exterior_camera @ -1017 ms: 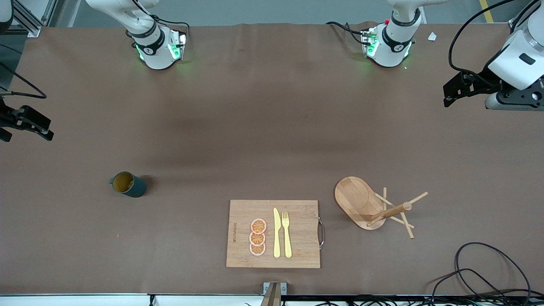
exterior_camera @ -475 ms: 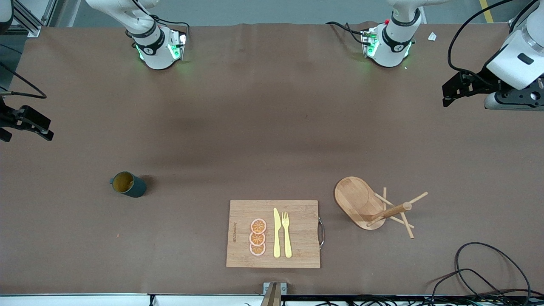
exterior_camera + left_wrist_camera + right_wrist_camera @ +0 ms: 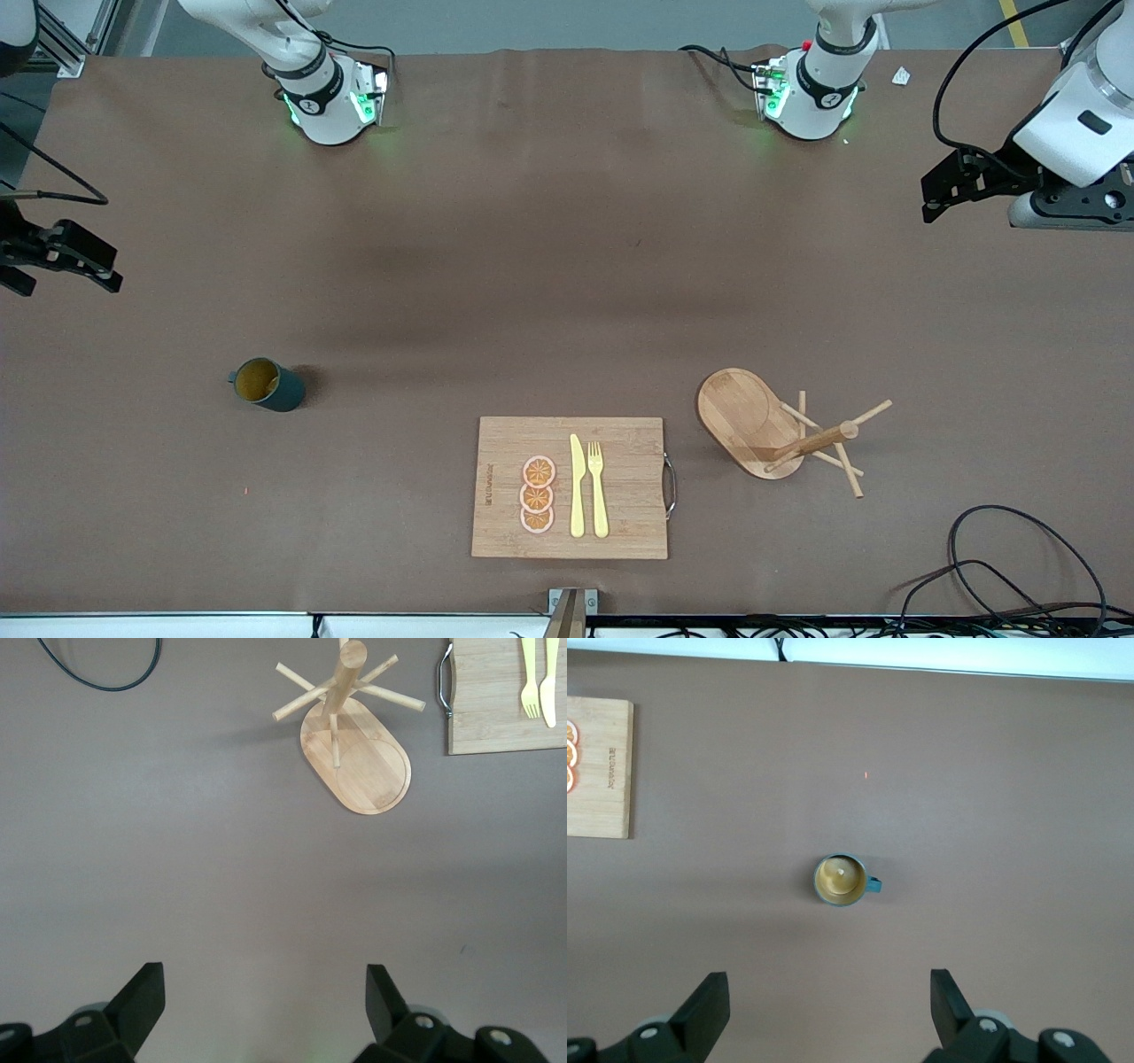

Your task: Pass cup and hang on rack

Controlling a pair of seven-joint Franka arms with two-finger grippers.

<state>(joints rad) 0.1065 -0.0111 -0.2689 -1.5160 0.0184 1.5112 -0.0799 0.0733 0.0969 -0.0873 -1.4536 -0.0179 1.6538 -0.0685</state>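
Observation:
The dark teal cup (image 3: 267,385) stands upright on the brown table toward the right arm's end, its yellowish-brown inside showing; it also shows in the right wrist view (image 3: 842,879). The wooden rack (image 3: 772,429) stands toward the left arm's end, beside the cutting board; it shows in the left wrist view (image 3: 354,749) too. My right gripper (image 3: 58,266) (image 3: 830,1001) is open and empty, up in the air at the table's right-arm end, apart from the cup. My left gripper (image 3: 952,190) is open and empty, up in the air at the left-arm end (image 3: 266,997).
A bamboo cutting board (image 3: 620,532) with a yellow knife (image 3: 577,486), a yellow fork (image 3: 598,488) and orange slices (image 3: 538,494) lies near the front edge between cup and rack. Black cables (image 3: 1001,567) lie at the near corner by the left arm's end.
My right gripper has shifted slightly toward the table's middle. My left gripper has barely moved. Cup and rack have not moved.

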